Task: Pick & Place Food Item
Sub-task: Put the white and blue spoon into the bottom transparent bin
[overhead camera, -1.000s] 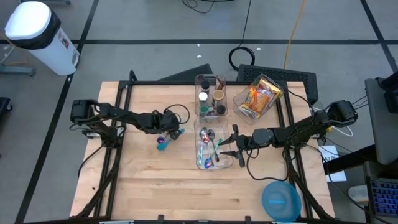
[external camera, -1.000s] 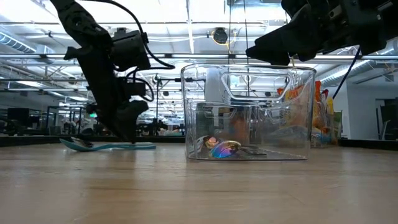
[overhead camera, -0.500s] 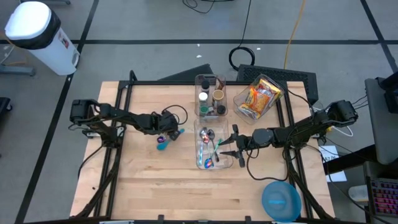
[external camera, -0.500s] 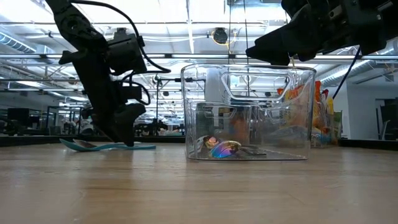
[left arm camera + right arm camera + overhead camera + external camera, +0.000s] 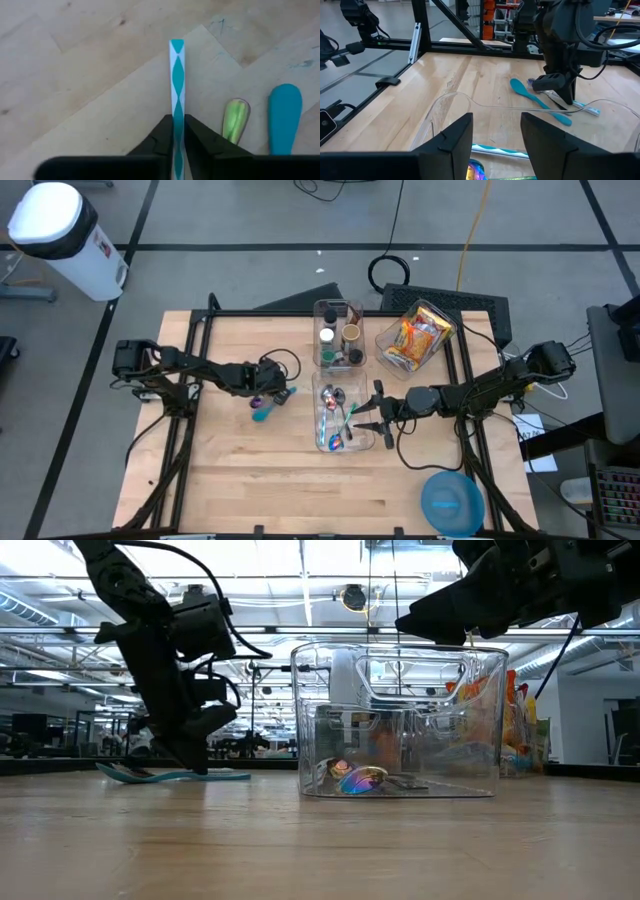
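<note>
Left gripper (image 5: pixel 178 131) down at table (image 5: pixel 230 470), left of the clear bin (image 5: pixel 340 420); fingers (image 5: pixel 161 135) pinched on a teal-white patterned utensil handle lying flat on the wood. Teal spoon (image 5: pixel 285 112) and a small green spoon (image 5: pixel 234 119) just beside utensil, also on table. From right wrist view, same gripper seen standing nearly upright over spoon and utensil.

Right gripper (image 5: pixel 496 132) hovering at bin's right rim, fingers spread w/ nothing between; utensil with teal-white patterned handle and shiny iridescent utensils in bin below.

Behind bin: jar rack (image 5: pixel 338 335) w/ small jars; tilted clear tub (image 5: pixel 415 335) w/ orange-yellow snack packs — print too small to read. Blue bowl (image 5: pixel 452 502) at table's near right corner. White bin w/ black band (image 5: pixel 60 235) on floor; red label on it, unreadable.
</note>
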You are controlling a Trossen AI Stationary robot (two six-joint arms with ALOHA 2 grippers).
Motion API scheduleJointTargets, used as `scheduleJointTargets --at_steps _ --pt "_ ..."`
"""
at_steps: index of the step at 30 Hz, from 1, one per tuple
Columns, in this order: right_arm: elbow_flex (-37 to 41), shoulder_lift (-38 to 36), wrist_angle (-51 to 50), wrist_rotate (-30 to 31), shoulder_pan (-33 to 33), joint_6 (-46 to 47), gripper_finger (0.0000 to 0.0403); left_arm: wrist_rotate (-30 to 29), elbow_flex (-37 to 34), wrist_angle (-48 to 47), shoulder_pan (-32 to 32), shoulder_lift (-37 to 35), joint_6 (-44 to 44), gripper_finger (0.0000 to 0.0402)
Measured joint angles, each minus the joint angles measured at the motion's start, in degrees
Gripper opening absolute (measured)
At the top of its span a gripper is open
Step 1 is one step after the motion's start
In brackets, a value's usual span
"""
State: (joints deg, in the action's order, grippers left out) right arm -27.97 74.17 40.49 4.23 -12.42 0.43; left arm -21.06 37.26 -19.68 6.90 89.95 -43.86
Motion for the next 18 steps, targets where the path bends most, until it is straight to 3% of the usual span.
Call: scheduleJointTargets --at_steps 3,11,18 --pt "0.0 0.0 0.0 0.0 0.0 0.0 0.0156 -1.5 -0.1 -0.1 0.0 0.0 1.2 0.0017" --pt "0.0 0.0 0.0 0.0 0.0 0.0 0.0155 -8.4 1.6 -2.1 -2.4 0.0 2.2 0.0022" --pt "0.0 0.0 0.0 0.0 0.0 0.0 0.0155 -10.7 4.9 -4.2 -8.2 -5.6 2.2 0.0017"
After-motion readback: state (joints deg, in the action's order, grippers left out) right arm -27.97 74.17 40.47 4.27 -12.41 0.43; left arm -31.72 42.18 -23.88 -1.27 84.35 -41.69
